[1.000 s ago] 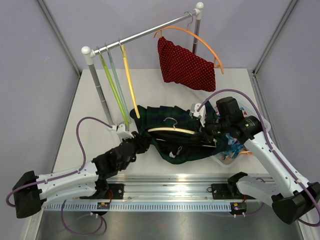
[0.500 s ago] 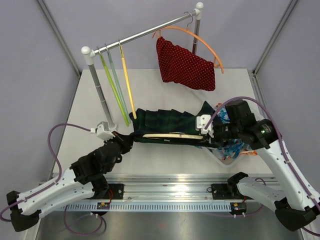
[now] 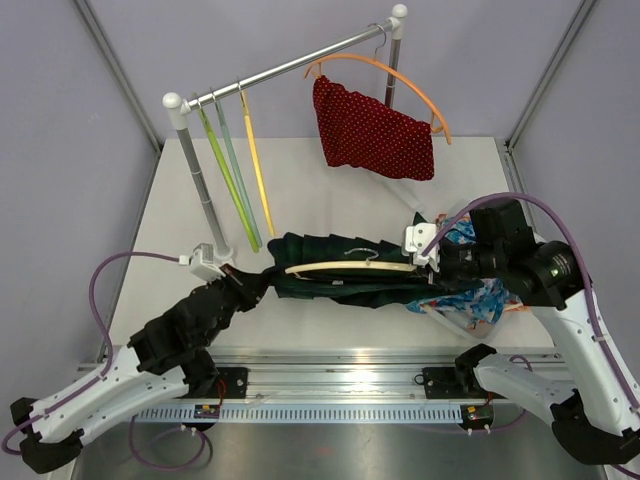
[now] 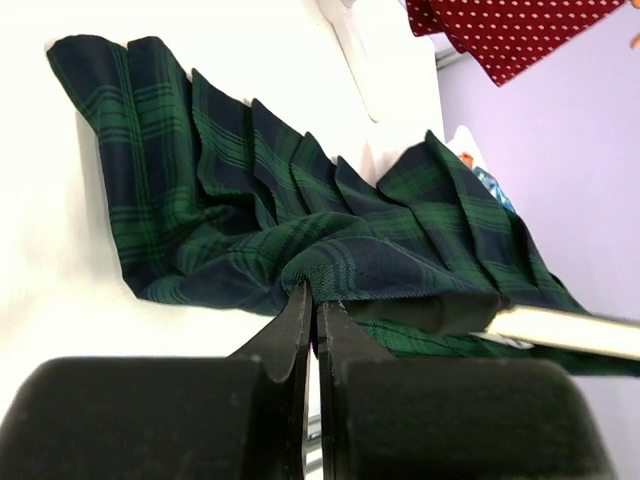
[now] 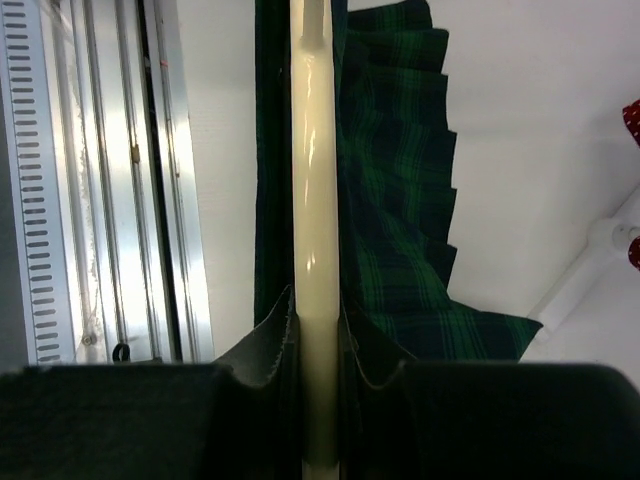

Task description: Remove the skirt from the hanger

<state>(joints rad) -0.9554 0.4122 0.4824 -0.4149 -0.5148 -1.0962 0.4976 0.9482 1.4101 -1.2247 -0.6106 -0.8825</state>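
Observation:
A dark green and navy plaid skirt (image 3: 340, 275) hangs stretched between my two grippers above the table, on a cream hanger (image 3: 345, 266). My left gripper (image 3: 258, 283) is shut on the skirt's left edge; in the left wrist view the fingertips pinch a fold of plaid cloth (image 4: 330, 262). My right gripper (image 3: 425, 262) is shut on the right end of the hanger; in the right wrist view the cream bar (image 5: 315, 200) runs straight between its fingers, with the skirt (image 5: 395, 200) draped on both sides.
A clothes rail (image 3: 290, 70) at the back carries a red dotted garment (image 3: 372, 130) on an orange hanger and several empty green and yellow hangers (image 3: 240, 170). A clear bin with colourful clothes (image 3: 470, 295) sits under my right arm. A metal rail (image 3: 340, 385) runs along the front.
Both grippers have drawn apart, pulling the skirt tauter. The left arm swung back left; the right gripper shifted right and lifted.

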